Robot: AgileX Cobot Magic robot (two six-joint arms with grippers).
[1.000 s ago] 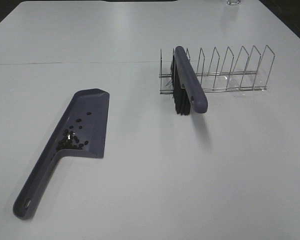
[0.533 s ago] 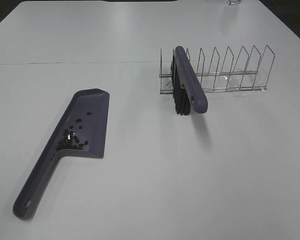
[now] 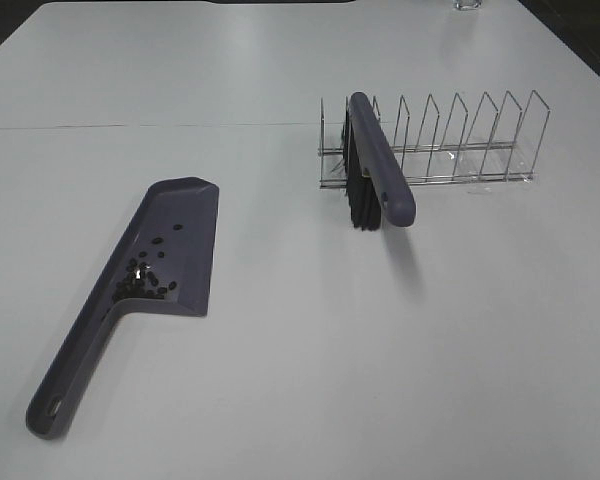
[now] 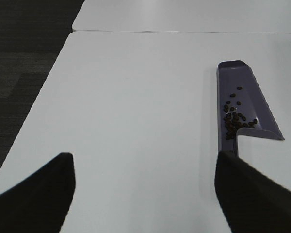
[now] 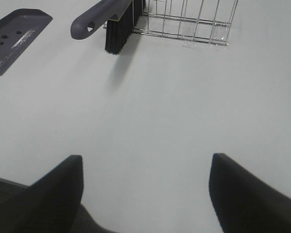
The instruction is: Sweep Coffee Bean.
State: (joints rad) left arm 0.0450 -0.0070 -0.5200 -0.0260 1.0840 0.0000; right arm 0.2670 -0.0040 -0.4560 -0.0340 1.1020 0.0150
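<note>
A purple dustpan (image 3: 170, 250) lies on the white table at the left and holds the coffee beans (image 3: 142, 280), small dark ovals gathered near its handle end. It also shows in the left wrist view (image 4: 242, 104) with the beans (image 4: 234, 121). A purple brush (image 3: 380, 170) with black bristles (image 3: 360, 195) stands in a wire rack (image 3: 450, 140), handle sticking out toward the front. It also shows in the right wrist view (image 5: 99, 17). My left gripper (image 4: 144, 194) and right gripper (image 5: 145, 191) are open, empty, and back near the table's front edge.
The wire rack (image 5: 189, 19) has several empty slots to the right of the brush. A seam (image 3: 130, 126) runs across the table behind the dustpan. Dark floor (image 4: 24, 53) lies beyond the table's left edge. A glass object (image 3: 467, 5) stands at the far edge.
</note>
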